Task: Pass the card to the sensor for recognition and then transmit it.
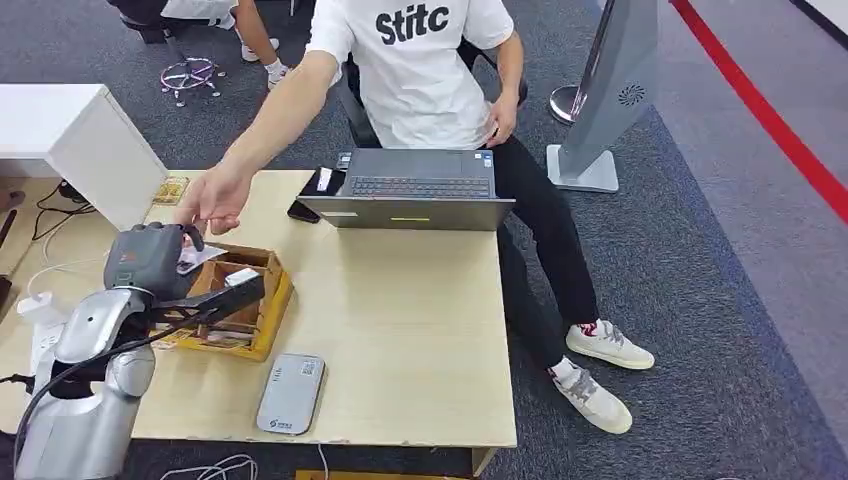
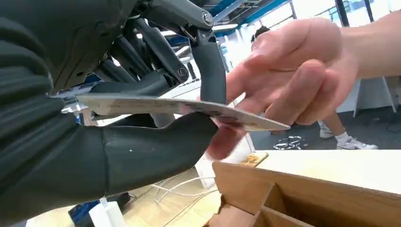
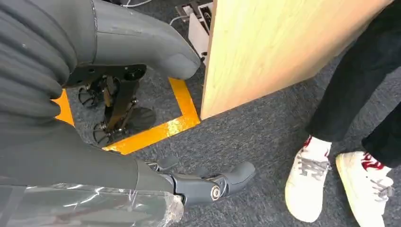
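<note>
Left wrist view showed the left hand (image 2: 142,127) pinching the card (image 2: 179,108) flat between thumb and fingers (image 2: 208,66). Thin, stiff, light and probably slick, it looked best taken by its free end, just beyond the fingers, where a person's hand (image 2: 293,75) already touched it. The right hand (image 3: 208,184) hung empty, fingers apart.

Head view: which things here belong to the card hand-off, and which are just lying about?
Belongs to the job:
card, held by the left hand
person's hand taking the card
grey sensor

Lying about:
laptop
wooden box
phone
</note>
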Robot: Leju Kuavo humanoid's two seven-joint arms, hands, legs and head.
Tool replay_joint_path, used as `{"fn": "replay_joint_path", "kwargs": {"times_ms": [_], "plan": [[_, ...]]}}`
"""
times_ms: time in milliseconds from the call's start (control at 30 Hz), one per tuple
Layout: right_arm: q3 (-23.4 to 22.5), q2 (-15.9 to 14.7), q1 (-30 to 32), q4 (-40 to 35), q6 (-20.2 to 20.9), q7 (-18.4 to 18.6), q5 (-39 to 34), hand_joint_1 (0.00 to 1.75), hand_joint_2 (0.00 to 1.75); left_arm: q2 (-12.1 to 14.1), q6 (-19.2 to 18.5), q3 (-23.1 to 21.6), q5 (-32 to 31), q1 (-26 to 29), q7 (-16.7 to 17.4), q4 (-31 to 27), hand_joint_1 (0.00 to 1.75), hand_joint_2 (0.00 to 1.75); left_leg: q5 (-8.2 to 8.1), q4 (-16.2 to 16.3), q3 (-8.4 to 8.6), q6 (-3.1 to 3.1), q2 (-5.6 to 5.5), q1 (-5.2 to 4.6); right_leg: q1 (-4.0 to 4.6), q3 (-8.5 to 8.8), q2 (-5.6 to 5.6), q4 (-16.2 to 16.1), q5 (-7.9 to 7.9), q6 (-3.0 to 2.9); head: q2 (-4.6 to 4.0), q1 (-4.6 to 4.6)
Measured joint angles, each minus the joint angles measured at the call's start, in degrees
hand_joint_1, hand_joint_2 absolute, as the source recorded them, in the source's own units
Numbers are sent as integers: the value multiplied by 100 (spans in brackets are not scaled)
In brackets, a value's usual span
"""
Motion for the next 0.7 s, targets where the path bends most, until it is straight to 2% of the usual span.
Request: {"fn": "replay_joint_path", "kwargs": {"times_ms": [400, 433, 600, 700], "plan": [[-15, 0, -3, 44, -9, -4, -17, 0, 175, -72, 72, 68, -39, -74, -13, 0, 175, 175, -1, 0, -1, 1, 6, 0, 0, 0, 8, 0, 0, 0, 0, 2], [-15, 0, -3, 46, -11, -7, -17, 0, 175, -79, 72, 70, -42, -91, -13, 0, 0, 175, -2, 0, -1, 2, 8, 0, 0, -1, 10, 0, 0, 0, 0, 2], [-15, 0, -6, 50, -13, -9, -20, 0, 175, -87, 74, 72, -61, -106, -31, 0, 0, 175, -4, 0, -5, 4, 1, 0, 0, -2, 1, 0, -3, 0, 0, 2], [-17, 0, -5, 59, -17, -37, -57, 0, 175, -92, 153, 72, -16, -72, -153, -9, 0, 175, -4, 0, -8, 4, -4, 0, 0, -2, -3, 0, -3, 0, 0, 2]]}}
